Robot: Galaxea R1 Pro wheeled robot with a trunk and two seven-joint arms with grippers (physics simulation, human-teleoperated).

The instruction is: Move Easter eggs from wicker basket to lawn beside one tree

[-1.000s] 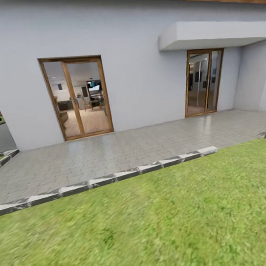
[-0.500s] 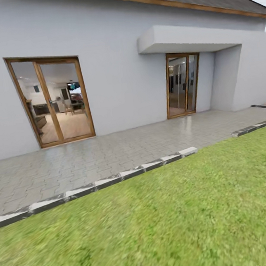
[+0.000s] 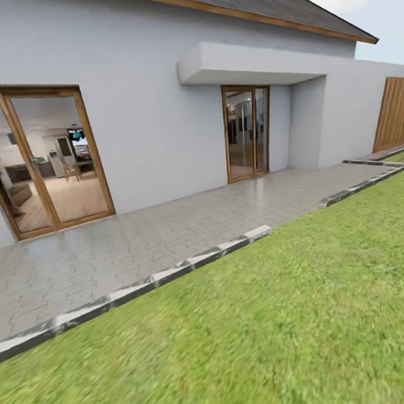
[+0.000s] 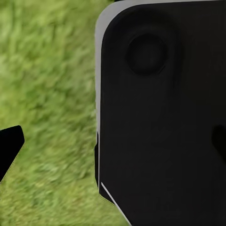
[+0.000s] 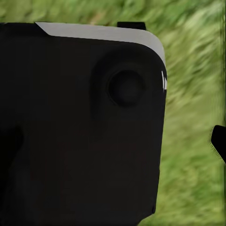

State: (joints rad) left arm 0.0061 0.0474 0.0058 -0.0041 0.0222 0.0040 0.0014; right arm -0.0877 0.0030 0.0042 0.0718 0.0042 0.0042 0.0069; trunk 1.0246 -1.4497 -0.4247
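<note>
Tool housings (image 4: 160,117) hang over blurred lawn (image 3: 275,332), basket unseen.

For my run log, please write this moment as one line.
phase: travelling | head view: lawn, paved patio, house wall, glass doors | basket, eggs: unseen

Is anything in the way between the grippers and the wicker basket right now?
Can't judge: the head view shows lawn, a paved patio with a stone curb and the house wall. Both wrist views show grass past dark robot bodywork.
</note>
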